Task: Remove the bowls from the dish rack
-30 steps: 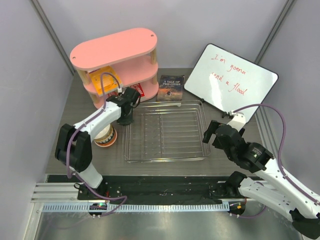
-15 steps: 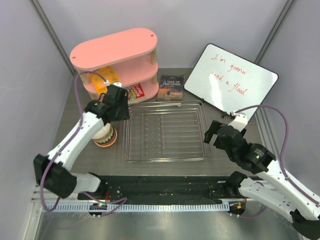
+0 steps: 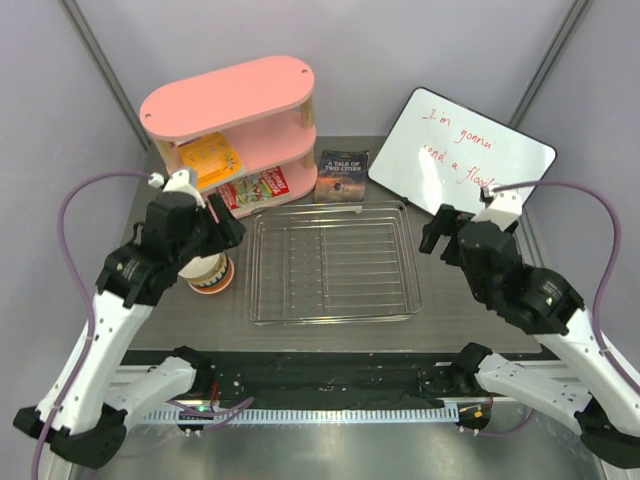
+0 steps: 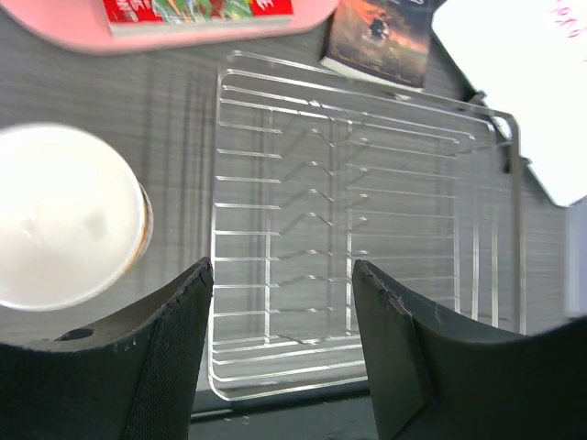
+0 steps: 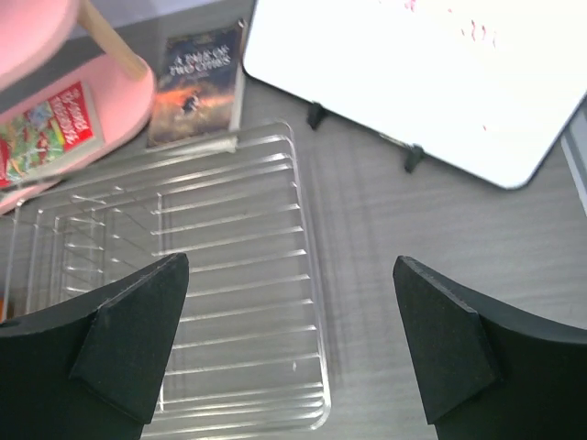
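Observation:
The silver wire dish rack (image 3: 332,316) lies in the middle of the table with no bowl in it. The bowls stand stacked left of it (image 3: 210,277), an orange one at the bottom, partly hidden under my left arm. The left wrist view looks down into the top white bowl (image 4: 64,215), with the rack (image 4: 275,179) to its right. My left gripper (image 3: 222,222) (image 4: 280,270) hangs open and holds nothing, above the stack's right side. My right gripper (image 3: 445,232) (image 5: 292,266) hangs open and holds nothing over the rack's right rim (image 5: 312,275).
A pink oval shelf unit (image 3: 230,105) with packets stands at the back left. A book (image 3: 342,175) lies behind the rack. A whiteboard (image 3: 460,160) with red writing leans at the back right, close to my right arm.
My left arm has risen from the rack's far left corner, slightly leftward, and its jaws have opened. My right arm has risen and shifted slightly to the right.

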